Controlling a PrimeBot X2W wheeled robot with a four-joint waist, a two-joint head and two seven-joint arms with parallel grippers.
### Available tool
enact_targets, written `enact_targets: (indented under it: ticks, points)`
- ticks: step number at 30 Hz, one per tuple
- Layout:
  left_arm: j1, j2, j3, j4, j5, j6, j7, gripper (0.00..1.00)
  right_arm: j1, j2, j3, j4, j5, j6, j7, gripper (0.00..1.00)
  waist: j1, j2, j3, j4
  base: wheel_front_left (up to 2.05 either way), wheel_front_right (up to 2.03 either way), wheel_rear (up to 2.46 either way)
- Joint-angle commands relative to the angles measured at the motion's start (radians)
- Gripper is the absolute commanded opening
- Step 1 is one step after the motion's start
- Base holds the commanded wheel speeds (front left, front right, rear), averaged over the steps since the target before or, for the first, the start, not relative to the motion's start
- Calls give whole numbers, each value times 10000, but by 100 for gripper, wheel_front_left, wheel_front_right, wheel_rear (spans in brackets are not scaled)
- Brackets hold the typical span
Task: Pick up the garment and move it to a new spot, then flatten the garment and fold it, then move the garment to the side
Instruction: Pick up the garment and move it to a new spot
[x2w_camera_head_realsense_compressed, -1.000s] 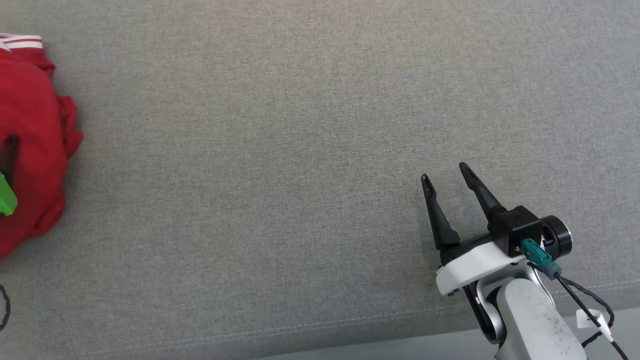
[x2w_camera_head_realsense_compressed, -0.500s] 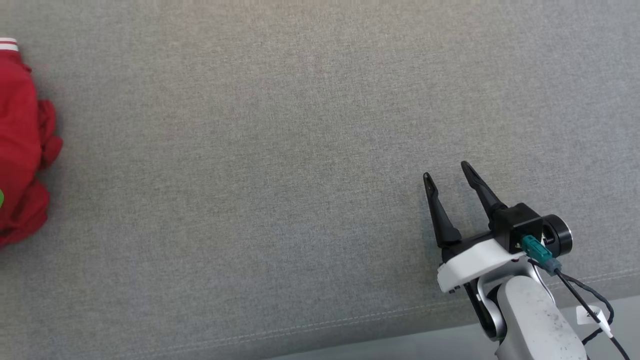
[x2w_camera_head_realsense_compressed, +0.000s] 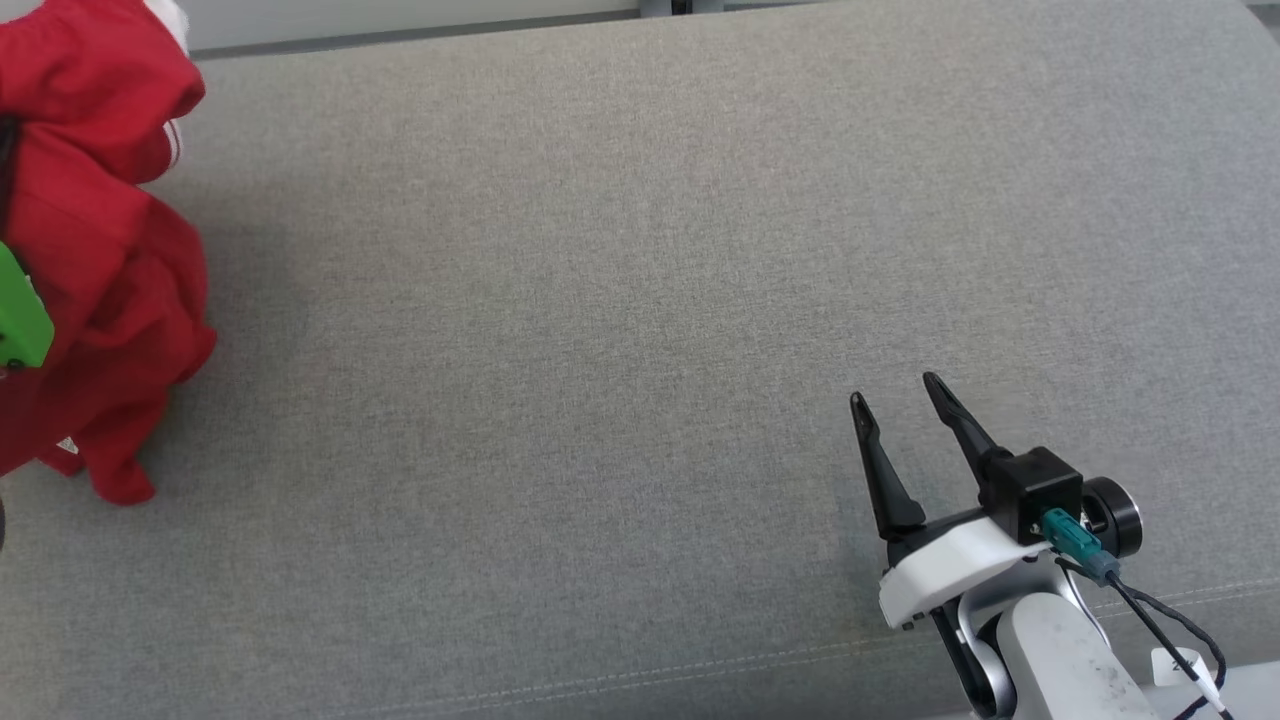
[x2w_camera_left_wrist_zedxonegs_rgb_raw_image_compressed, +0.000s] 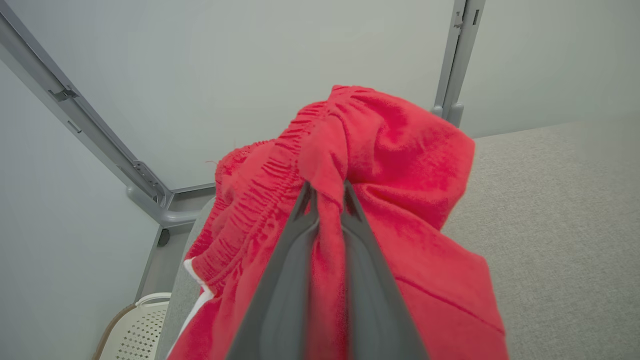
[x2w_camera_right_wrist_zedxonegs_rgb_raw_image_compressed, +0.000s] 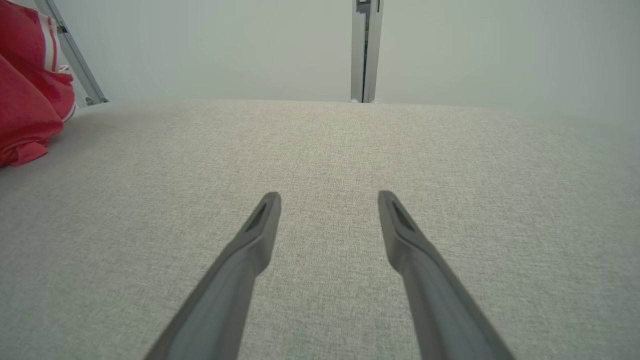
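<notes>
Left gripper (x2w_camera_left_wrist_zedxonegs_rgb_raw_image_compressed: 325, 186) pinching red garment (x2w_camera_left_wrist_zedxonegs_rgb_raw_image_compressed: 400, 150); right gripper (x2w_camera_right_wrist_zedxonegs_rgb_raw_image_compressed: 328, 197) spread, over grey surface (x2w_camera_right_wrist_zedxonegs_rgb_raw_image_compressed: 320, 140)

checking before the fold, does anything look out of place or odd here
Nothing spilled or damaged. The red garment is bunched at the grey cushion's left edge, pinched near its waistband by the left hand; the right hand is open, empty.
</notes>
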Motion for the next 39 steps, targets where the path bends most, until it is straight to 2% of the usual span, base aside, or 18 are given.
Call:
enact_targets:
  ticks: [1, 8, 16, 17, 24, 25, 30, 36, 37, 39]
  points:
    - [-188, -61, -15, -130, -54, -37, -87, 0, 166, -34, -33, 30, 57, 1, -45, 100, 0, 0, -517, -49, 0, 0, 0]
    - [-539, -733, -676, -620, -19, -71, -482, 0, 439, -31, -204, 37, 44, 1, -46, 100, 0, 0, -1030, -431, 0, 0, 0]
    - [-884, -2217, -1399, -357, 82, 235, -1304, 0, 588, -31, -315, 10, 13, 1, -46, 100, 0, 0, -1161, -1002, 0, 0, 0]
    - [-925, -2722, -1615, -177, 106, 320, -1587, 0, 605, -30, -283, -4, 33, 1, -45, 100, 0, 0, -1147, -1148, 0, 0, 0]
    - [-1106, -4589, -2526, 1400, 275, 520, -2784, 0, 444, -31, -8, 32, 152, 1, -45, 100, 0, 0, -887, -1801, 0, 0, 0]
    - [-1106, -4589, -2526, 1400, 275, 520, -2784, 0, 444, -31, -8, 32, 152, 1, -45, 100, 0, 0, -887, -1801, 0, 0, 0]
    - [-1376, -5345, -3148, 3096, 307, 492, -3672, 0, 217, -28, 313, 84, 284, -1, -45, 100, 0, 0, -561, -2574, 0, 0, 0]
    - [-1682, -5550, -3997, 4868, -32, 779, -4317, 0, 60, -27, 719, 164, 568, -1, -45, 100, 0, 0, -185, -3473, 0, 0, 0]
    - [-1693, -5557, -4178, 5041, -254, 843, -4430, 18, 62, -23, 808, 176, 623, 1, -45, 100, 0, 0, -140, -3594, 0, 0, 0]
    - [-1693, -5567, -4629, 5369, -596, 1035, -4618, 71, 56, -27, 928, 183, 706, -1, -45, 100, 0, 0, -48, -3800, 0, 0, 0]
